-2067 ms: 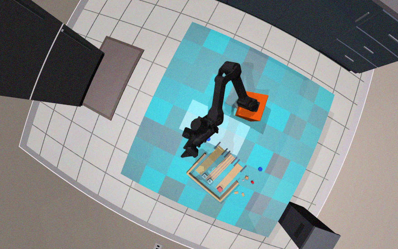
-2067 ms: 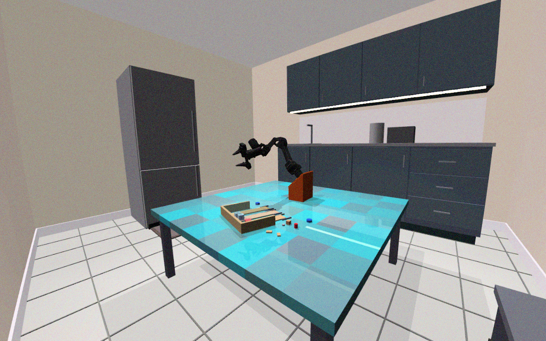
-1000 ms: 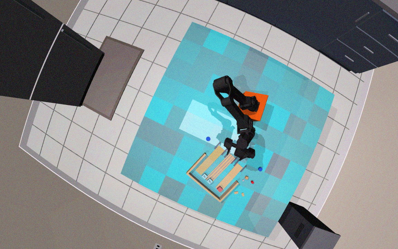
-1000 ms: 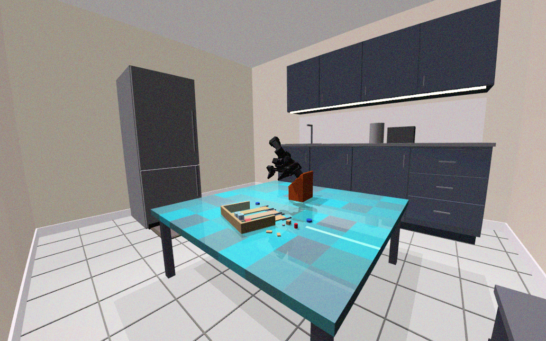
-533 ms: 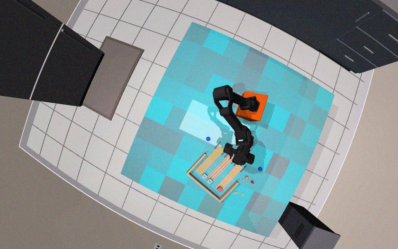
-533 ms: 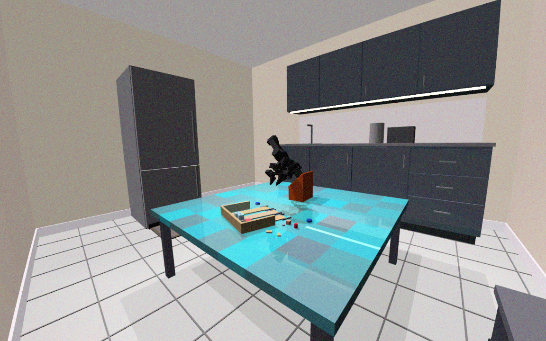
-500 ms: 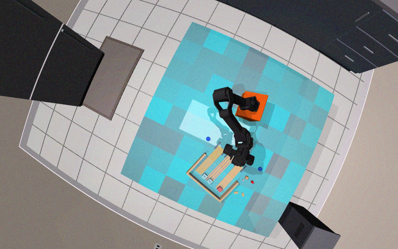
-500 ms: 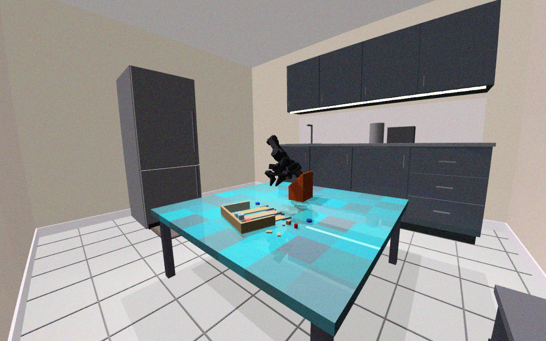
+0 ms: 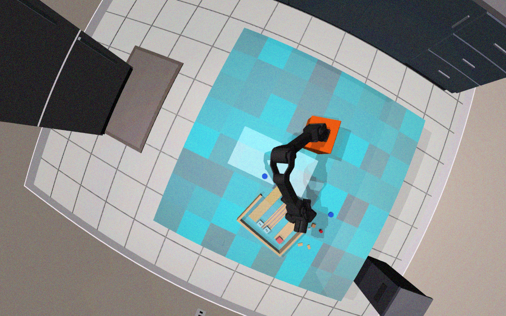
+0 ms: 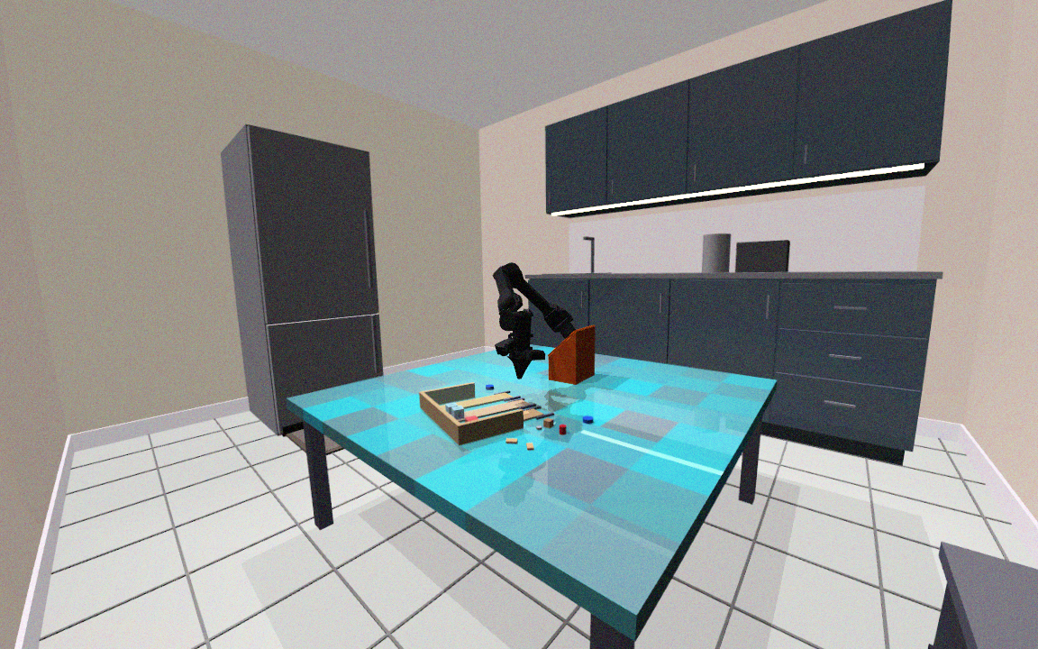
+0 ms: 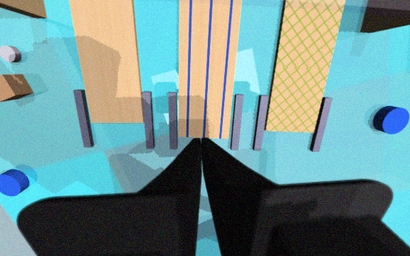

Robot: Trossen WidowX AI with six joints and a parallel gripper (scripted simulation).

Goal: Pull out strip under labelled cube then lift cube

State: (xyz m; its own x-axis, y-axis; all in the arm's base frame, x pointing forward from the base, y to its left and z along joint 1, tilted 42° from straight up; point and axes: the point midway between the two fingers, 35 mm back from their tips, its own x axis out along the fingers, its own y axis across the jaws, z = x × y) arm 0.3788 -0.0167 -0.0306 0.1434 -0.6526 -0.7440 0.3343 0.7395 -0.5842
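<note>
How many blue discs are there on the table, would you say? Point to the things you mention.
2: one (image 9: 264,176) (image 10: 489,387) (image 11: 396,120) beyond the patterned strip's near end, the other (image 9: 330,214) (image 10: 587,419) (image 11: 11,183) on the plain strip's side.

Two pale lettered cubes (image 9: 267,229) (image 10: 457,413) rest near the flat blue-lined strip (image 9: 275,217) (image 10: 496,409) (image 11: 198,71).

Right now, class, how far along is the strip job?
Done: no pull visible; three strips lie between rails.
In hand: nothing; the shut hand hovers by the blue-lined strip.
Left: pulling the labelled cube's strip, lifting that cube.
</note>
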